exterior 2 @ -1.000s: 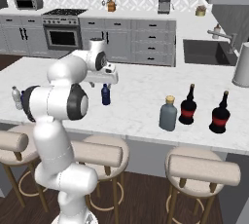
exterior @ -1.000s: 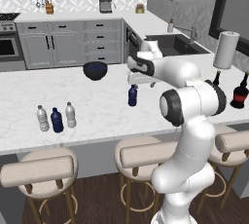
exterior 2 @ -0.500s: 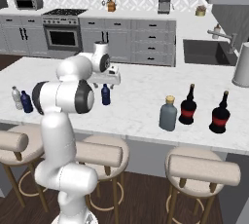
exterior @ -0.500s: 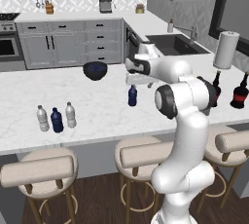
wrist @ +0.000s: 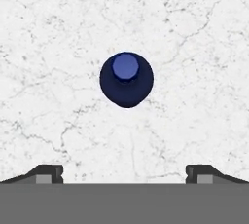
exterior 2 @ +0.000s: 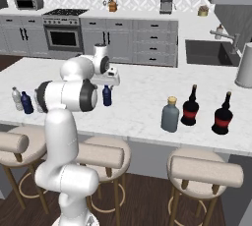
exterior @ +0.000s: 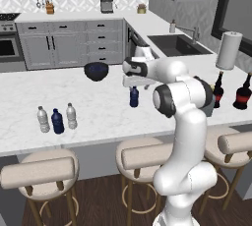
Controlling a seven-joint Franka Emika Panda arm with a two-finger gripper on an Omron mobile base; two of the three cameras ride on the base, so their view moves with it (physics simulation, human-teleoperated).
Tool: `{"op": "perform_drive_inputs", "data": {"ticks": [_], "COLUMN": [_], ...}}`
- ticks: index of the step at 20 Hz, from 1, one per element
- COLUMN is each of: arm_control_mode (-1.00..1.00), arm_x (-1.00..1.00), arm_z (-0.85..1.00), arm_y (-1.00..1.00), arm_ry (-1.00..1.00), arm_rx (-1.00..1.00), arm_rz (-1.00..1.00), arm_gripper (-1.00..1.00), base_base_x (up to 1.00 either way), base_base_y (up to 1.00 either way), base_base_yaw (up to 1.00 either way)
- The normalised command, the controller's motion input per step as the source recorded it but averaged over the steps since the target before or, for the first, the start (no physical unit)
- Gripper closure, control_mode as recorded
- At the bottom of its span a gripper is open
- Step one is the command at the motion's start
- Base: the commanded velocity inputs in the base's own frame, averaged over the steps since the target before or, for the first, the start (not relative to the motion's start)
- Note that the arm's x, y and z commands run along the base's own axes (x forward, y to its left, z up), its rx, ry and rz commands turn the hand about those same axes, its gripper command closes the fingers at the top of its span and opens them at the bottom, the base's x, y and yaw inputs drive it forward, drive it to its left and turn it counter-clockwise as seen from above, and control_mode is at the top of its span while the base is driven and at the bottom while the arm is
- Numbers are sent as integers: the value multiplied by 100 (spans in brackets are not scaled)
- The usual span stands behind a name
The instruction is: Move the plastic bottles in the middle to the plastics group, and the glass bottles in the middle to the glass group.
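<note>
The hand point(wrist: 124, 173) hangs close to, but not yet over, the upright dark blue bottle point(wrist: 126, 79) on the marble worktop point(wrist: 204, 47), fingers spread wide and clear of it. Three small bottles point(exterior: 57, 119) stand grouped near the worktop's left front edge.

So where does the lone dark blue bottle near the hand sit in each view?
Left base view: dark blue bottle at centre, right of the dark bowl.
Right base view: left of centre.
Hand view: seen from above, upper centre.
Shared landmark: the white marble counter.
</note>
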Motion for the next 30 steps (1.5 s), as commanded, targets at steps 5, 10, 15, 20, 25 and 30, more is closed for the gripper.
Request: {"op": "perform_drive_inputs", "data": {"ticks": [5,10,15,20,25,30], "arm_control_mode": [-100,-100,-100,-100,-100,-100], "arm_x": [26,5,7,22,21,6], "arm_z": [-22,-3,-2,-1,0,-1], "arm_y": [0,8,12,0,-11,-1], "arm_ry": [-16,-13,-3,0,1,1], "arm_rx": [0,2,0,0,0,0], "arm_rz": [0,1,0,0,0,0], "arm_gripper": [-100,-100,-100,-100,-100,-100], "base_base_x": [0,0,0,0,0,0], "base_base_y": [0,0,0,0,0,0], "base_base_yaw": [0,0,0,0,0,0]}}
